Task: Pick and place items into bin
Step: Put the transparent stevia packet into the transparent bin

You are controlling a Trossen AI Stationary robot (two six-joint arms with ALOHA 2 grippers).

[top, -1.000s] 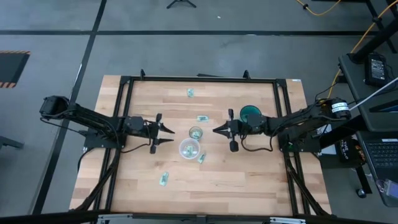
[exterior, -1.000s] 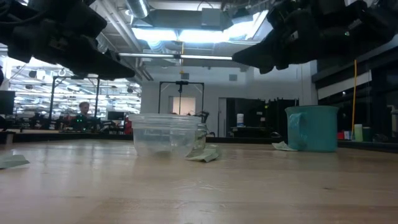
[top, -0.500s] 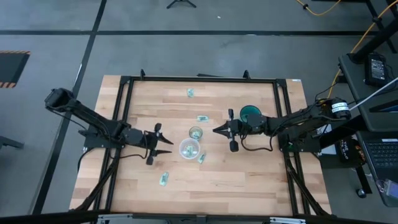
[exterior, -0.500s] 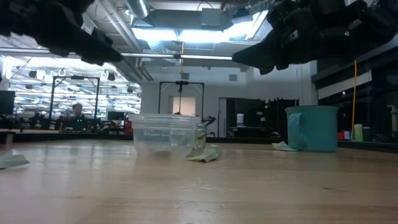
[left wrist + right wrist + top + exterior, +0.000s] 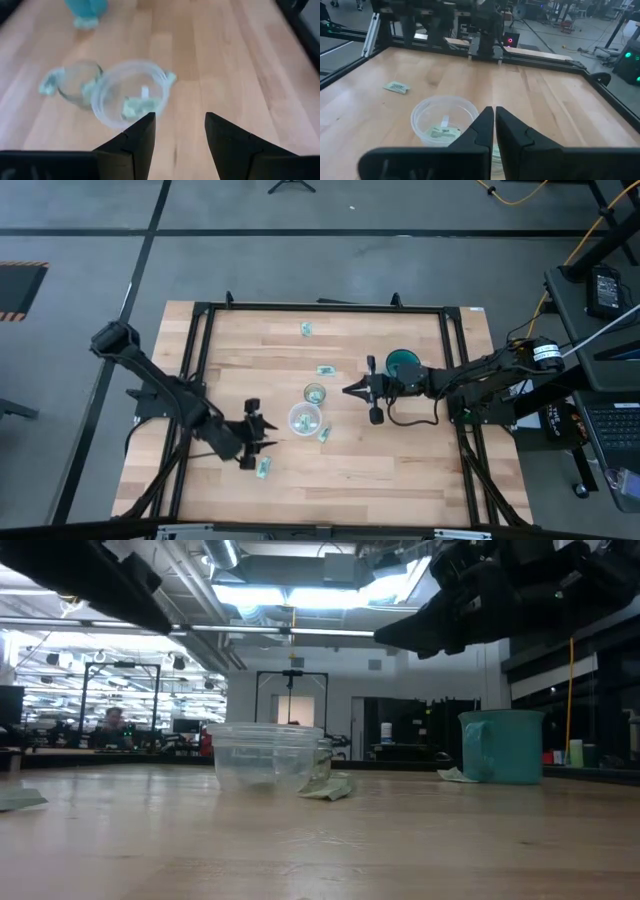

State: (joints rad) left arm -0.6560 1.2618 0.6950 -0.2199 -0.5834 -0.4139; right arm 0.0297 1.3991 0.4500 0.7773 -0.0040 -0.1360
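The left end effector (image 5: 262, 443) hovers over the near-left part of the wooden tabletop (image 5: 400, 460), fingers parted and empty, just beside a teal-and-white packet (image 5: 263, 469). A clear round bin (image 5: 304, 419) sits mid-table with one packet (image 5: 140, 106) inside; another packet (image 5: 325, 434) lies against its side. More packets lie farther back (image 5: 306, 329) (image 5: 325, 370). The right end effector (image 5: 358, 389) hangs beside the teal mug (image 5: 402, 362), fingers closed, apparently holding nothing. A smaller clear cup (image 5: 315, 393) stands behind the bin.
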